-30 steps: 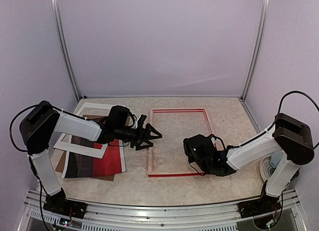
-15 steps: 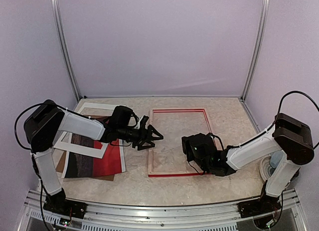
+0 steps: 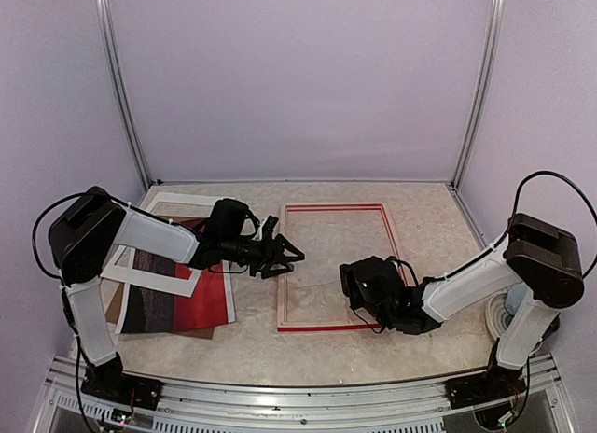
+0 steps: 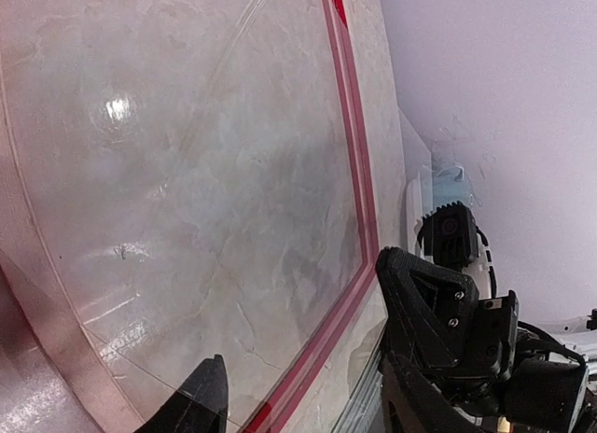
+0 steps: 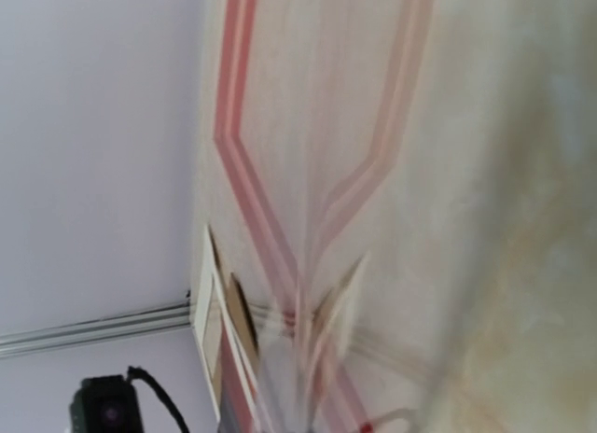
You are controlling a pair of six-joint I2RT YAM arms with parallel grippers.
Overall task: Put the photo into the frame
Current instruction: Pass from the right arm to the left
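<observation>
Frame (image 3: pixel 334 207) lay flat at the middle of the bench (image 3: pixel 438 218). Left fingers (image 4: pixel 438 307) stood partly spread at its left rail. Right fingers (image 3: pixel 351 282) were closed, low over its middle. Photo (image 3: pixel 201 307) lay near the bench's left edge, partly under a white mat (image 3: pixel 154 279).

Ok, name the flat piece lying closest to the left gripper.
The red frame: the left gripper hangs at its left rail, while the white mat, photo and brown board lie farther left.
</observation>
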